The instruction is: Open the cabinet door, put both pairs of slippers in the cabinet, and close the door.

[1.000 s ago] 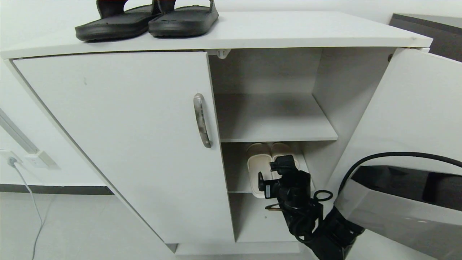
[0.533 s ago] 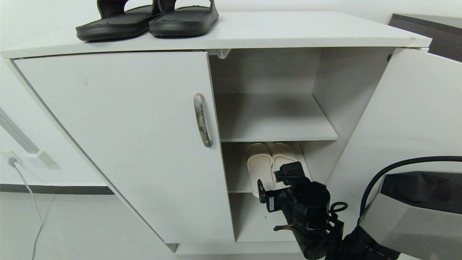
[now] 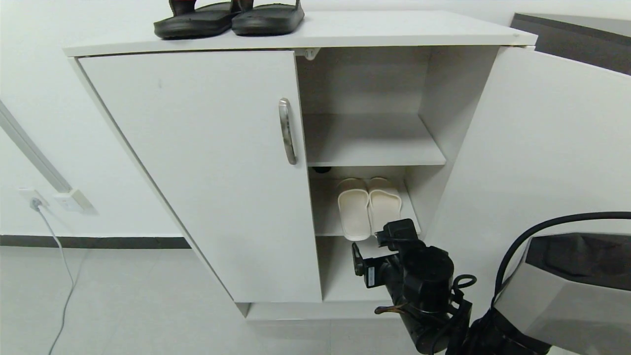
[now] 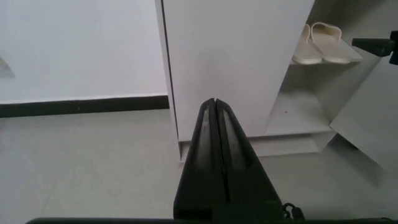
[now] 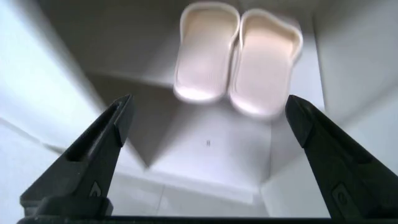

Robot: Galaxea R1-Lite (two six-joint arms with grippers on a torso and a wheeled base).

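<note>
Two pairs to account for. The black slippers (image 3: pixel 229 18) sit side by side on top of the cabinet (image 3: pixel 394 27), toward its left end. The cream slippers (image 3: pixel 368 207) lie side by side on the middle shelf (image 3: pixel 325 217) of the right compartment, near its front edge. The right door (image 3: pixel 532 148) stands wide open; the left door (image 3: pixel 207 167) is closed, with its handle (image 3: pixel 287 130) at the inner edge.

My right gripper (image 3: pixel 375 242) hangs just in front of the open compartment, a little below the cream pair and not touching it. Its fingers (image 5: pixel 99 155) are spread wide with nothing between them. My left gripper (image 4: pixel 214 109) is pressed together, holding nothing, and points at the foot of the left door above the floor (image 4: pixel 81 162).
</note>
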